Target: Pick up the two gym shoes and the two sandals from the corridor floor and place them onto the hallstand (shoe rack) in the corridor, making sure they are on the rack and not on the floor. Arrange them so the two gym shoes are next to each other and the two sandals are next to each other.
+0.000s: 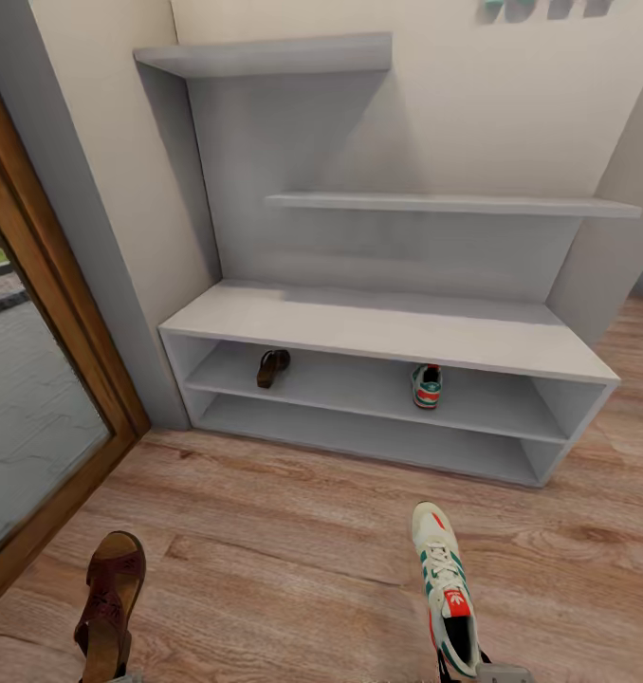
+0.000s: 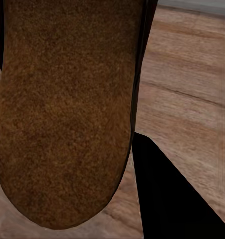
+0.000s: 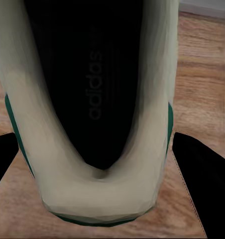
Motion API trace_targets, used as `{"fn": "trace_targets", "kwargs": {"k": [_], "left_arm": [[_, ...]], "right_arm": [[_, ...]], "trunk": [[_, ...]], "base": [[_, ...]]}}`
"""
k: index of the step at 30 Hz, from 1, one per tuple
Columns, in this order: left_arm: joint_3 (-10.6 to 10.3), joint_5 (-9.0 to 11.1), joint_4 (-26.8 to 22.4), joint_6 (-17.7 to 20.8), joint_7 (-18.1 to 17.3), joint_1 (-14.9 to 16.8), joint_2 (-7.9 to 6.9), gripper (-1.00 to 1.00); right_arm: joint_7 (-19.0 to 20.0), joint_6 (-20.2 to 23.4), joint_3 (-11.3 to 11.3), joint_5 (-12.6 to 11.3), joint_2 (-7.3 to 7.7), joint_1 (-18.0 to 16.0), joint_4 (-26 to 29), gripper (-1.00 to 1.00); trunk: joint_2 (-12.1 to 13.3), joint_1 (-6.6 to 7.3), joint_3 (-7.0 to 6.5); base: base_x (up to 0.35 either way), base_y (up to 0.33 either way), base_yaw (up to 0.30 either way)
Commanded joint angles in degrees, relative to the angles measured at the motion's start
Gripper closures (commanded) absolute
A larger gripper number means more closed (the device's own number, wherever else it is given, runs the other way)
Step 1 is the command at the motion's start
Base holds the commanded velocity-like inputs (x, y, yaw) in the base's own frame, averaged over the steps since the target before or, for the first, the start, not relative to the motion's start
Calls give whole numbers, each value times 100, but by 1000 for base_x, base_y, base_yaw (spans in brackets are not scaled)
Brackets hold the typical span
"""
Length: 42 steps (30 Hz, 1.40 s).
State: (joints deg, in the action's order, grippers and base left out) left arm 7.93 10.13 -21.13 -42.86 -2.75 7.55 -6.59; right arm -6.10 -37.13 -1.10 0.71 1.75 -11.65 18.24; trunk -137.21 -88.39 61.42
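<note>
Shoes are sitting nearest the camera, one at each lower corner of the head view. A sandal (image 1: 110, 607) is hanging low on the left side, toe pointing toward the rack, its heel end running down to the left gripper (image 1: 124, 677), of which only a sliver is peeking in at the frame edge. Up close in the left wrist view, the tan footbed (image 2: 62, 109) is looming large, with one dark finger (image 2: 167, 199) showing beside it; the gripper seems to be holding the sandal, though the actual contact is not visible. On the right side, a gym shoe (image 1: 445, 588) is pointing the same way, its heel meeting the right gripper (image 1: 487, 675). In the right wrist view the shoe's white heel collar (image 3: 97, 199) is sitting between two dark fingers (image 3: 202, 184), one on each flank, closing on it.

Beyond both shoes, the wooden corridor floor (image 1: 293, 531) is stretching toward the hallstand (image 1: 378, 327). On its upper open shelf, a second sandal (image 1: 272, 367) is lying toward the left and a second gym shoe (image 1: 427, 386) is resting toward the right, well apart from each other. Farther back, two staggered wall shelves (image 1: 445, 203) are projecting above the bench top, and teal letters (image 1: 540, 8) are just poking in at the top edge.
</note>
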Motion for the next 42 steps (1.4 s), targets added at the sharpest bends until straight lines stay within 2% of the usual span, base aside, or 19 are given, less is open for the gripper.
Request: {"fn": "trace_targets", "kwargs": {"k": [1, 23, 42], "left_arm": [[8, 16, 0, -12, -24, 1, 0, 100], [7, 16, 1, -12, -24, 1, 0, 100], [-1, 7, -31, 4, -32, 1, 3, 100]], "right_arm": [[-32, -14, -13, 8, 0, -4, -5, 100], [-32, -14, -13, 8, 0, -4, -5, 100], [-95, -28, 45, -4, 48, -4, 29, 100]], "trunk": [[-2, 1, 8], [-2, 1, 77], [-2, 1, 81]], "base": [[0, 4, -279], [0, 0, -279], [0, 0, -20]]}}
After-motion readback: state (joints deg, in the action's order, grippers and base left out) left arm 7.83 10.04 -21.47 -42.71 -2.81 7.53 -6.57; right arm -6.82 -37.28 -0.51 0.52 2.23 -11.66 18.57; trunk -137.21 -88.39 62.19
